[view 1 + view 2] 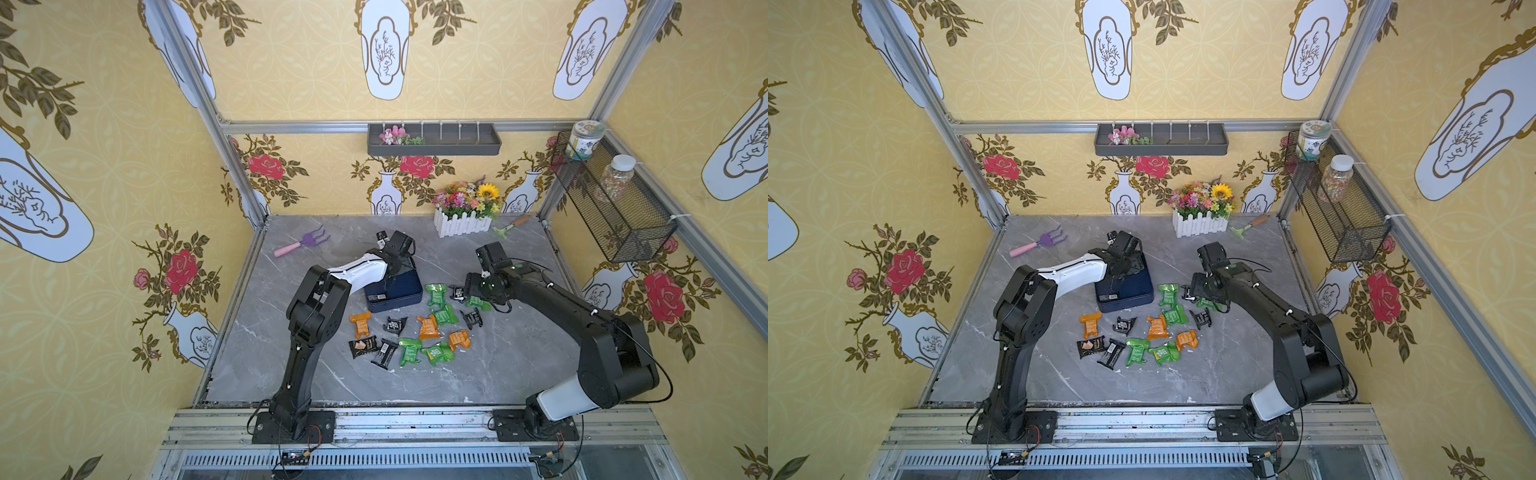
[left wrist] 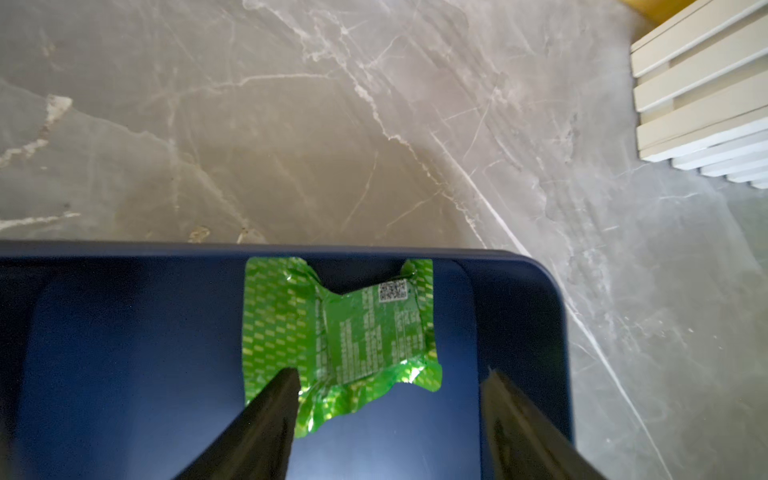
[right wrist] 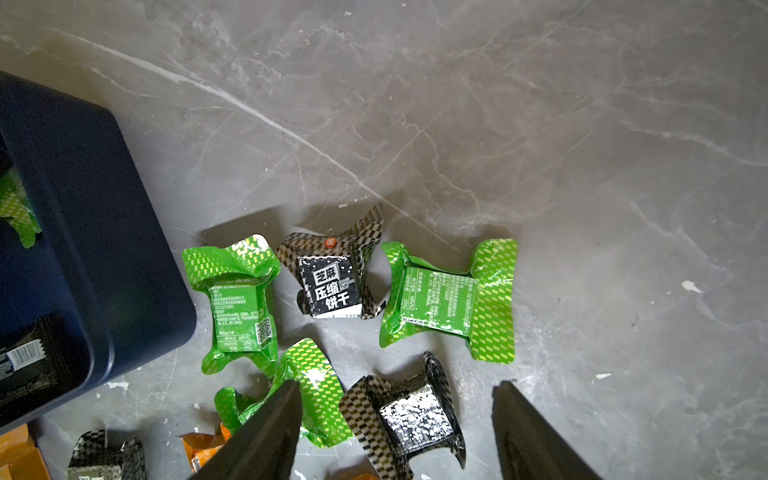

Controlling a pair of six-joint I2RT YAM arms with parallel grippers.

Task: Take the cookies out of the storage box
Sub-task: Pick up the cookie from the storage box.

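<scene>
Cookie packet (image 2: 338, 328) in storage box (image 2: 124, 353), at tips of spread left pincer (image 2: 390, 370).

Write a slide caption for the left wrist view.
Open left hand above a green cookie packet lying in the navy storage box on a grey marble tabletop.

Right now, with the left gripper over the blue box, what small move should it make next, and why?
Probably lower the left gripper straight down and close on the green packet. Its jaws stand open over the storage box, and the packet lies flat on the box floor, mostly between them, so a short descent should suffice.
</scene>
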